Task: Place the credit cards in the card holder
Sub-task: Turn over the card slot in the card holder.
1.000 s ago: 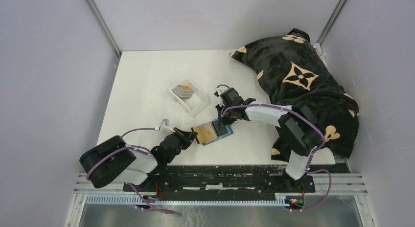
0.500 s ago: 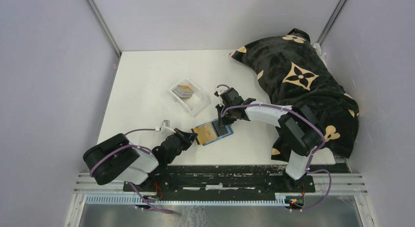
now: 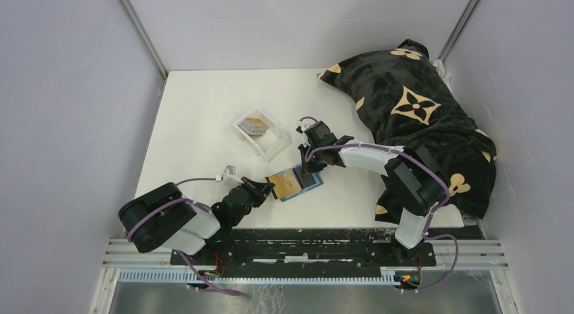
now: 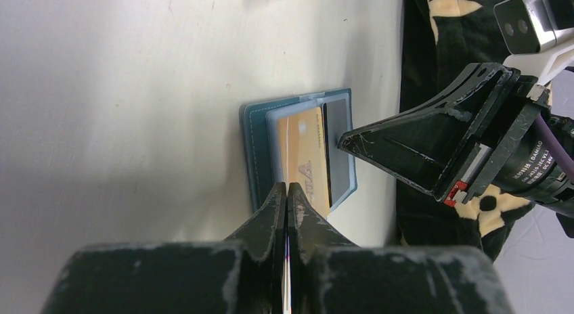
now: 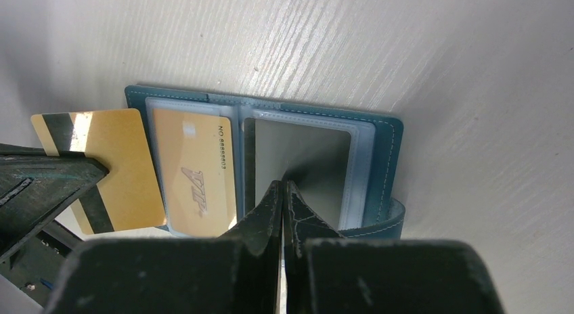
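The teal card holder [image 3: 301,183] lies open on the table, its clear sleeves facing up. One sleeve holds a gold card [image 5: 196,172] and the other a grey card [image 5: 304,145]. My left gripper [image 3: 269,187] is shut on another gold credit card [image 5: 101,165] with a black stripe. That card's far edge sits at the left edge of the card holder [image 5: 386,145]; whether it has gone into a sleeve I cannot tell. In the left wrist view the held card runs edge-on out from the left gripper [image 4: 287,187]. My right gripper [image 5: 283,185] is shut, tips down on the grey-card sleeve.
A clear plastic tray [image 3: 271,143] with more cards [image 3: 255,125] stands behind the card holder, left of centre. A black cushion with tan flowers [image 3: 413,118] fills the right side of the table, close behind the right arm.
The left arm's rear body has crept slightly to the right. Both grippers, the held card and the card holder look the same as before.
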`<state>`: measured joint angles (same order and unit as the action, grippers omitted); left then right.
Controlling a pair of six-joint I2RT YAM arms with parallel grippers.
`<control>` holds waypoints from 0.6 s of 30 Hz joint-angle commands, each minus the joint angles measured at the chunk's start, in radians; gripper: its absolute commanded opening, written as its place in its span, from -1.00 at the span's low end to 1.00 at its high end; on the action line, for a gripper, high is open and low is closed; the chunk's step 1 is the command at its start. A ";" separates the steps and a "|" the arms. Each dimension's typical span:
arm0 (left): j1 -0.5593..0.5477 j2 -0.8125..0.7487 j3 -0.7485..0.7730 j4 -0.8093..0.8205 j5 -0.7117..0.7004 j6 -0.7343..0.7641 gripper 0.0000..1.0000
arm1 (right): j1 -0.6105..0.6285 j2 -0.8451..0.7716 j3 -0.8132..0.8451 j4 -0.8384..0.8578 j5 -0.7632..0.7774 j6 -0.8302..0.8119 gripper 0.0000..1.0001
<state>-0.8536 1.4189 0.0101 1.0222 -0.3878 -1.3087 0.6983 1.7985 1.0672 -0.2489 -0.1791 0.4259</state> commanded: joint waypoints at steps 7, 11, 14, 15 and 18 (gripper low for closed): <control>-0.013 0.054 -0.009 0.084 -0.021 -0.039 -0.94 | 0.002 -0.007 0.002 0.027 -0.003 -0.004 -0.98; -0.016 0.059 -0.012 0.089 -0.024 -0.045 -0.94 | 0.001 -0.010 -0.001 0.026 -0.004 -0.005 -0.98; -0.018 0.052 -0.009 0.073 -0.031 -0.045 -0.94 | 0.002 -0.009 -0.001 0.028 -0.004 -0.004 -0.98; -0.020 0.052 -0.008 0.072 -0.032 -0.046 -0.94 | 0.002 -0.008 -0.001 0.029 -0.005 -0.004 -0.98; -0.027 0.061 0.000 0.072 -0.039 -0.050 -0.94 | 0.003 -0.008 -0.002 0.029 -0.005 -0.003 -0.98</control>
<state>-0.8677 1.4727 0.0101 1.0645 -0.3916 -1.3136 0.6983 1.7985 1.0664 -0.2489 -0.1814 0.4255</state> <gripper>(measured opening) 0.044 0.015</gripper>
